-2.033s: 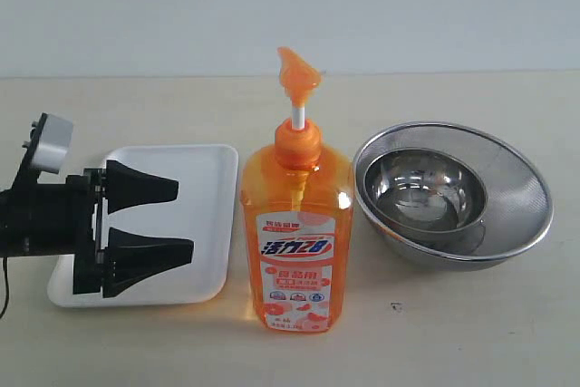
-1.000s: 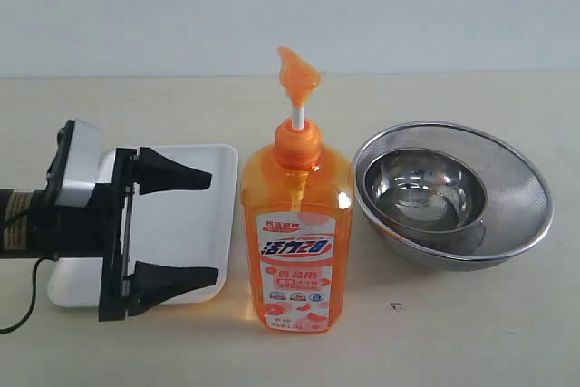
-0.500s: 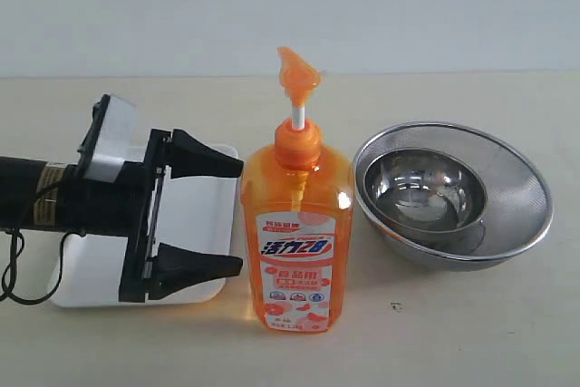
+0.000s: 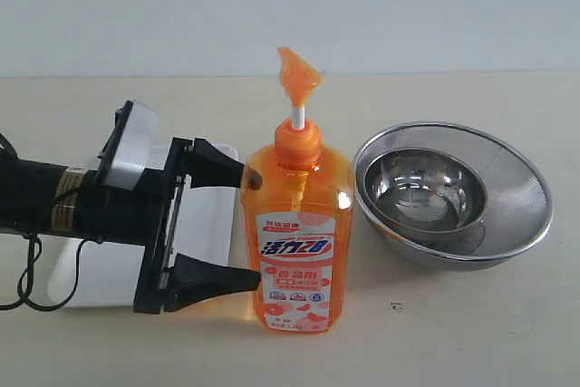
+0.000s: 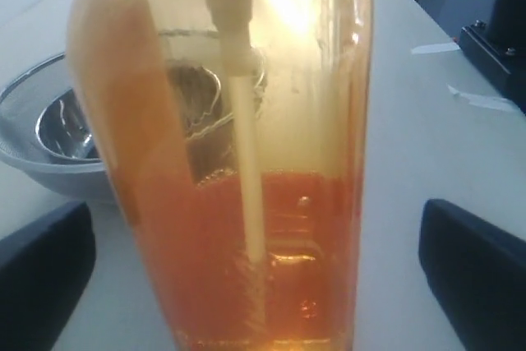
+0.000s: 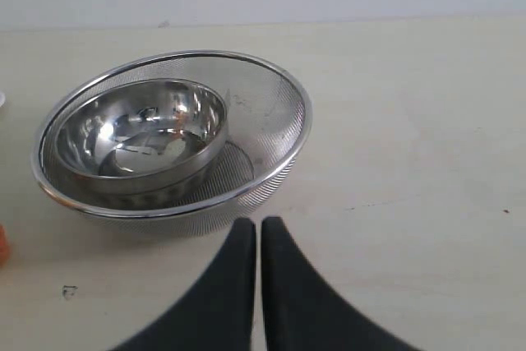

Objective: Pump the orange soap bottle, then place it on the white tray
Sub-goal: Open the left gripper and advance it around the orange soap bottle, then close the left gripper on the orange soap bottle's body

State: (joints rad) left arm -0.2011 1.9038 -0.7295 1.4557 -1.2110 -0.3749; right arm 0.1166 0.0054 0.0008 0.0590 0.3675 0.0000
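Left jaws apart, straddling orange soap bottle (image 4: 296, 242) (upright); right jaws together.

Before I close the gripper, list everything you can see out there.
orange soap bottle: one, orange, upright mid-table
white tray: one, white, left of the bottle, partly hidden
steel bowl: one, silver, inside the mesh bowl
mesh bowl: one, silver, right of the bottle
table: one, beige, under everything
left gripper: one, black, open, astride the bottle, not touching
right gripper: one, black, shut, above the table near the mesh bowl
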